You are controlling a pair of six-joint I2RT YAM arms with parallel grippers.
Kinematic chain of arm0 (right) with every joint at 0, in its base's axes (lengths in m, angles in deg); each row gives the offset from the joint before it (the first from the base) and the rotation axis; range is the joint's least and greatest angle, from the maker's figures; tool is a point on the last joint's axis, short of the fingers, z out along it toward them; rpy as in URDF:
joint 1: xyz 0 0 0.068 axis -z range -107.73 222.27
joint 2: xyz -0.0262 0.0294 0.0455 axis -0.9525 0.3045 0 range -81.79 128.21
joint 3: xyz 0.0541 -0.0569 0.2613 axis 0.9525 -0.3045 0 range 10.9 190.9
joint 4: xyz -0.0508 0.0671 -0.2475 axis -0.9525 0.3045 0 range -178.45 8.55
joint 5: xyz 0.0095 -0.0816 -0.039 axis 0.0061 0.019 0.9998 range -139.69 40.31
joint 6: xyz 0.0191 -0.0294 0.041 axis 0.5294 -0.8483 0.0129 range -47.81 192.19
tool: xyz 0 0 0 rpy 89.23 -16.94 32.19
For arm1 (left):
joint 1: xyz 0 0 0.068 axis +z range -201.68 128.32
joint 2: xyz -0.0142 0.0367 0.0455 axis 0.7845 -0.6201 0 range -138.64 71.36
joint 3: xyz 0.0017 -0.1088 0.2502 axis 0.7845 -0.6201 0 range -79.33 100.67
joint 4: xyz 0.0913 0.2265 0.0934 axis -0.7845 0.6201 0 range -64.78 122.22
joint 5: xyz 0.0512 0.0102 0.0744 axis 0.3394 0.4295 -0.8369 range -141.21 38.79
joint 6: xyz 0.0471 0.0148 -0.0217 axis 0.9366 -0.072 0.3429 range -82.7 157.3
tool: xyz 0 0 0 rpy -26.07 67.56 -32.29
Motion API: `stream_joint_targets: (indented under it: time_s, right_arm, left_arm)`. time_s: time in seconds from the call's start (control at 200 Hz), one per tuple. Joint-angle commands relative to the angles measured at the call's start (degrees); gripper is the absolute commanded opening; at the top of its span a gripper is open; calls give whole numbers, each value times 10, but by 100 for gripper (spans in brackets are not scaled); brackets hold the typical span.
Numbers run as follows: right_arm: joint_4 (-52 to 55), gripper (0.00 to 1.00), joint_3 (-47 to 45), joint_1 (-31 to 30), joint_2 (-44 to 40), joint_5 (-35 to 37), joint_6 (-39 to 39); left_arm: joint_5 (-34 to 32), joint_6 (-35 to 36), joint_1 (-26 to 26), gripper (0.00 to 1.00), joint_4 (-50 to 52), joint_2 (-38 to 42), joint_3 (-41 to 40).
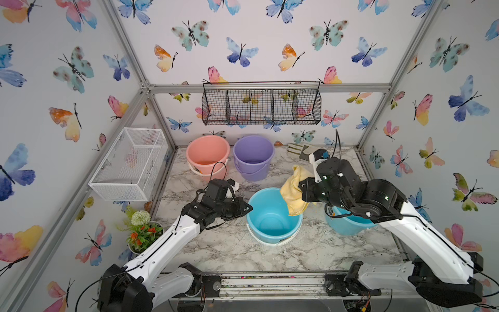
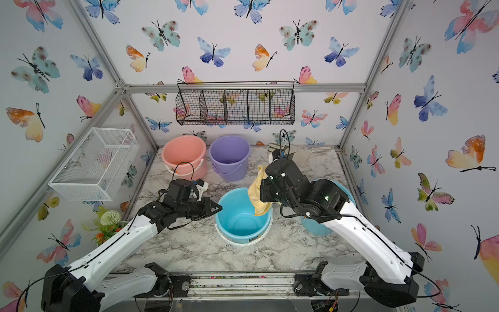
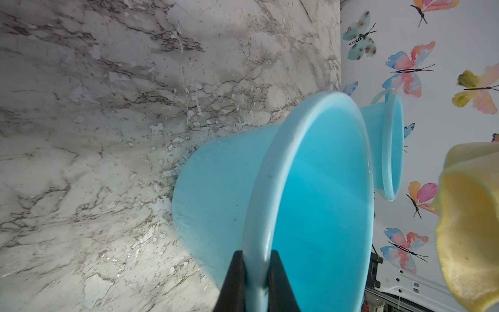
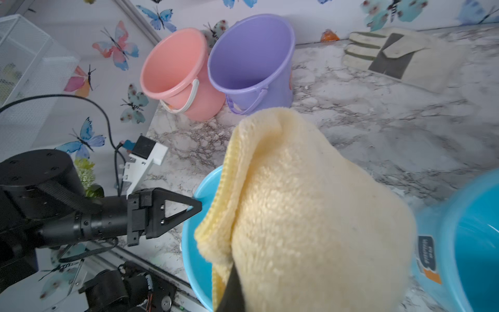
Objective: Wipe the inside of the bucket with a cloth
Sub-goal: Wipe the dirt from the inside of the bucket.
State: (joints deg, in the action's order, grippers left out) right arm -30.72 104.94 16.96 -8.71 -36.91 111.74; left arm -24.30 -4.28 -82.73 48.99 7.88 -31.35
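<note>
I see bucket (image 1: 266, 229) empty, left gripper (image 3: 256, 260) clamped on its rim | right gripper (image 4: 234, 287) grasps cloth (image 1: 291, 194) hanging over mouth | its tips hidden

this is looking like a robot test booth in a lab. bare aluminium framing (image 1: 270, 88) is holding up wall panels (image 1: 270, 56) papered with butterflies, and a marble-print tabletop (image 1: 243, 251) is lying inside. a left arm (image 1: 162, 243) and a right arm (image 1: 432, 240) are reaching in from a metal rail (image 1: 270, 282). a black wire basket (image 1: 261, 106) and a white wire basket (image 1: 129, 164) are hanging on the walls, and a potted plant (image 1: 141, 232) is standing beside the tabletop.
</note>
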Motion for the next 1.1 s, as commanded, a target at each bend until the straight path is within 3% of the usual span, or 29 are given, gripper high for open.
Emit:
stream_joint_targets:
  time_s: [0.0, 0.12, 0.405, 0.551, 0.781, 0.841, 1.006, 1.091]
  right_arm:
    - [-46, 2, -27, 2, 38, -117, -23]
    - [-86, 2, -74, 1, 52, -143, -23]
    - [-119, 2, -152, 1, 97, -152, -36]
    - [-142, 2, -193, 1, 120, -159, -39]
    - [-193, 2, -234, 1, 167, -183, -60]
    - [-215, 2, -243, 1, 181, -193, -67]
    - [-260, 2, -259, 1, 218, -176, -93]
    - [-275, 2, -268, 1, 226, -169, -105]
  left_arm:
    - [13, 12, -16, 1, -5, -12, 9]
    - [-7, 17, -17, 18, 3, -12, 13]
    - [-6, 43, -18, 31, 25, -38, 23]
    - [2, 56, -18, 26, 28, -54, 29]
    - [2, 67, -18, 0, 39, -57, 43]
    - [26, 68, -18, 0, 39, -56, 43]
    - [13, 71, -18, 0, 45, -41, 57]
    - [-27, 77, -18, 0, 66, -40, 77]
